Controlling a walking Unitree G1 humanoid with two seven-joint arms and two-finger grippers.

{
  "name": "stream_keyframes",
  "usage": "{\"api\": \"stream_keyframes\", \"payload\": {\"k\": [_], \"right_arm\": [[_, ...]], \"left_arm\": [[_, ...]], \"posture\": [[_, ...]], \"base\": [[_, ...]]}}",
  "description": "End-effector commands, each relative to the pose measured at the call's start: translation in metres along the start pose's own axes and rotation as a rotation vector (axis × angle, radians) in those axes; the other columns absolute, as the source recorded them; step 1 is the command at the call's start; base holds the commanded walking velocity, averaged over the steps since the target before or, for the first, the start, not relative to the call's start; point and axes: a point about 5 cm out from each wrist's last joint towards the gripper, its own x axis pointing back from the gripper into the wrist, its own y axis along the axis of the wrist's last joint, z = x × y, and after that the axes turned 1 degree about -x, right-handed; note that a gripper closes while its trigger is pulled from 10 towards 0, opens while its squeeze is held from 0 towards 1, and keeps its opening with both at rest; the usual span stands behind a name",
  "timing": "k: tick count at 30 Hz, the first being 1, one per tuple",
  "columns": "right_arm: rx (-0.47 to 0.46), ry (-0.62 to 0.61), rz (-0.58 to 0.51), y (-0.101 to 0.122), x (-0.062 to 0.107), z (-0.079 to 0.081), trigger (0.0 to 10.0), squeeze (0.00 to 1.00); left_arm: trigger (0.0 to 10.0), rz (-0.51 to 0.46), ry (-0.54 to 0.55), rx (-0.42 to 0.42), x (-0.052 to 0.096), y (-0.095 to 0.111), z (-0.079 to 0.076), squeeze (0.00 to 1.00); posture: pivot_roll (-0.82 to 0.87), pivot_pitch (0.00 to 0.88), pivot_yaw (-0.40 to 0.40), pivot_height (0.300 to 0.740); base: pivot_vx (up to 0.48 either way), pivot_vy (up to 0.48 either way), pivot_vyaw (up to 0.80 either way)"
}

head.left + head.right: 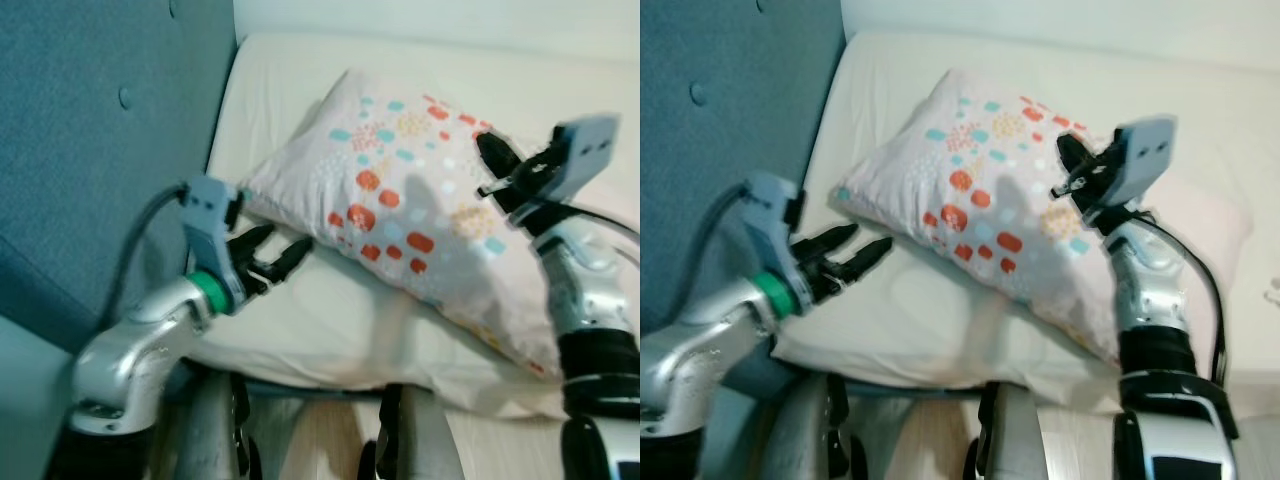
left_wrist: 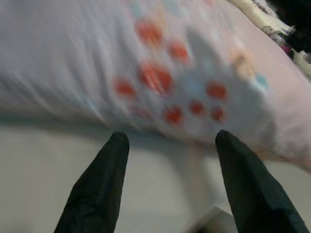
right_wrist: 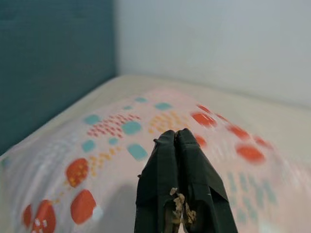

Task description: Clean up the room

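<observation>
My left gripper [image 1: 272, 258] hangs just below the spotted pillow [image 1: 420, 200] on the bed [image 1: 300, 310], jaws apart. My right gripper [image 1: 1072, 165] hovers over the pillow, jaws pressed together.

Silver arms, green collar, black-fingered tools [image 1: 268, 262]

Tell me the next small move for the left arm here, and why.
Probably ease the left gripper forward to the patterned pillow: its fingers are open just short of the pillow's near edge, while the right gripper, fingers together, rests over its far side.
</observation>
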Motion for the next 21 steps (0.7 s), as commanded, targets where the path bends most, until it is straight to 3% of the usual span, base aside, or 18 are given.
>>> {"api": "stream_keyframes", "payload": {"k": [1,3,4,6,10,11,12,13,14,15,16,18,19,20,21], "right_arm": [[0.084,-0.112,0.04,-0.016,0.012,-0.001,10.0,0.0],[0.328,-0.135,0.116,-0.024,0.017,-0.002,10.0,0.0],[0.328,-0.135,0.116,-0.024,0.017,-0.002,10.0,0.0],[0.435,-0.097,0.17,-0.025,0.022,-0.007,10.0,0.0],[0.478,-0.075,0.248,-0.02,0.038,-0.024,10.0,0.0],[0.495,-0.099,0.267,-0.015,0.048,-0.032,10.0,0.13],[0.495,-0.099,0.267,-0.015,0.048,-0.032,10.0,0.13],[0.519,-0.161,0.278,-0.009,0.063,-0.044,10.0,0.73],[0.527,-0.229,0.283,-0.005,0.076,-0.053,10.0,1.0],[0.527,-0.229,0.283,-0.005,0.076,-0.053,10.0,1.0],[0.474,-0.377,0.329,-0.01,0.103,-0.067,10.0,1.0],[0.451,-0.413,0.354,-0.014,0.112,-0.07,10.0,1.0],[0.363,-0.415,0.377,-0.023,0.122,-0.062,10.0,1.0],[0.363,-0.415,0.377,-0.023,0.122,-0.062,10.0,1.0],[0.286,-0.35,0.454,-0.039,0.135,-0.048,10.0,1.0]], "left_arm": [[10.0,0.116,-0.004,0.117,-0.019,-0.029,-0.007,0.0],[10.0,0.179,-0.06,0.232,-0.049,-0.047,-0.029,0.0],[10.0,0.179,-0.06,0.232,-0.049,-0.047,-0.029,0.0],[10.0,0.196,-0.055,0.255,-0.06,-0.051,-0.036,0.0],[10.0,0.199,-0.012,0.248,-0.064,-0.052,-0.032,0.0],[10.0,0.207,0.008,0.245,-0.062,-0.052,-0.029,0.0],[10.0,0.207,0.008,0.245,-0.062,-0.052,-0.029,0.0],[10.0,0.219,0.029,0.24,-0.057,-0.054,-0.024,0.0],[10.0,0.23,0.047,0.236,-0.052,-0.056,-0.02,0.0],[10.0,0.23,0.047,0.236,-0.052,-0.056,-0.02,0.0],[10.0,0.252,0.092,0.237,-0.045,-0.061,-0.01,0.0],[10.0,0.259,0.107,0.238,-0.044,-0.063,-0.007,0.0],[10.0,0.268,0.13,0.235,-0.044,-0.065,-0.003,0.0],[10.0,0.268,0.13,0.235,-0.044,-0.065,-0.003,0.0],[10.0,0.278,0.159,0.229,-0.044,-0.068,0.002,0.0]], "posture": [[0.11,0.176,-0.004,0.57],[0.09,0.18,-0.004,0.57],[0.09,0.18,-0.004,0.57],[0.07,0.184,-0.008,0.57],[0.05,0.195,-0.016,0.57],[0.05,0.195,-0.016,0.57],[0.05,0.195,-0.016,0.57],[0.05,0.202,-0.016,0.57],[0.04,0.207,-0.015,0.57],[0.04,0.207,-0.015,0.57],[0.04,0.211,-0.014,0.57],[0.04,0.211,-0.014,0.57],[0.04,0.211,-0.014,0.57],[0.04,0.211,-0.014,0.57],[0.04,0.211,-0.014,0.57]], "base": [[0.0,0.0,0.0],[0.0,0.0,0.0],[0.0,0.0,0.0],[0.0,0.0,0.0],[0.0,0.0,0.0],[0.0,0.0,0.0],[0.0,0.0,0.0],[0.0,0.0,0.0],[0.0,0.0,0.0],[0.0,0.0,0.0],[0.0,0.0,0.0],[0.0,0.0,0.0],[0.0,0.0,0.0],[0.0,0.0,0.0],[0.0,0.0,0.0]]}}
